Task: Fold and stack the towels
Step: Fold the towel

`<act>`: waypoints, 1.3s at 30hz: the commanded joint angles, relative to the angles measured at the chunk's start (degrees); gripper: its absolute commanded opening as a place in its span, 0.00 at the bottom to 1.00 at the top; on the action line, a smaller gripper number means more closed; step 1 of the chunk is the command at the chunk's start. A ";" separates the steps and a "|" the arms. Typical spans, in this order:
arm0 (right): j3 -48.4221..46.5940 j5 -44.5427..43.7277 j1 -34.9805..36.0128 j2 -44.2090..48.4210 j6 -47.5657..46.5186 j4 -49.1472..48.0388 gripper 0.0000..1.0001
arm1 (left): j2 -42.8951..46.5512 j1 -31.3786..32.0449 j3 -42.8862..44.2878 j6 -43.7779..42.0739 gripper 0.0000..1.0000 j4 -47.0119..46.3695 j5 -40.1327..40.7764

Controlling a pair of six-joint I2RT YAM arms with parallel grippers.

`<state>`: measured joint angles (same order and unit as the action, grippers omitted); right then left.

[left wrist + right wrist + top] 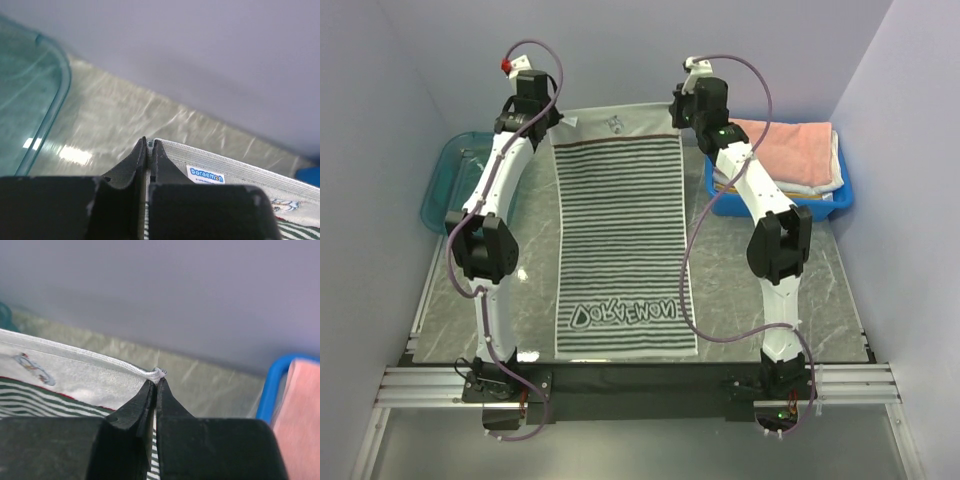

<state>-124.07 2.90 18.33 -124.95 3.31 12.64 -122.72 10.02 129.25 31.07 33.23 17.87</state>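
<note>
Pinching far corners of striped towel (620, 230)

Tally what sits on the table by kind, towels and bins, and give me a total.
Towels: 3 (striped towel held up by its far corners; pink towel lying on a white towel)
Bins: 2 (blue bin, teal bin)
Total: 5; anything deeper in the blue bin is hidden.

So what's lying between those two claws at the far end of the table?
The far hem of the striped towel; the left gripper and right gripper each pinch one corner, seen in the overhead view.
</note>
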 commanded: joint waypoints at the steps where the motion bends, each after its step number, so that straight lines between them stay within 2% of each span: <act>1: -1.79 -8.00 -4.18 0.49 -2.60 -9.73 0.00 | 1.42 -5.36 -0.83 -1.36 0.00 -7.55 4.55; 5: -3.46 -6.68 -4.26 -0.83 -2.78 -11.59 0.00 | 3.44 -5.80 -2.95 -3.12 0.00 -12.31 4.90; 8: -1.27 -5.63 -4.09 -0.21 -2.78 -12.56 0.00 | 4.32 -6.42 -4.79 -4.26 0.00 -13.98 3.41; 12: 7.05 -3.43 -4.09 3.82 -4.10 -12.56 0.00 | 7.92 -6.77 -8.74 -4.35 0.00 -14.16 1.74; 17: 19.64 -1.23 -4.00 12.70 -3.49 -14.58 0.00 | 15.74 -6.77 -21.92 -4.18 0.00 -17.41 -6.43; 24: 39.40 -0.52 -4.00 25.95 0.11 -14.23 0.00 | 23.12 -6.77 -33.70 -0.58 0.00 -12.59 -11.63; 34: 57.00 3.17 -3.74 39.51 8.10 -5.89 0.00 | 38.16 -6.77 -54.51 4.44 0.00 -2.57 -15.05; 39: 65.77 6.07 -3.39 45.82 11.98 -0.79 0.00 | 46.50 -6.68 -64.37 4.79 0.01 -0.54 -13.57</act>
<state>-62.39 15.62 18.13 -84.29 13.50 5.50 -80.64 6.94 68.79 37.15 27.86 -5.41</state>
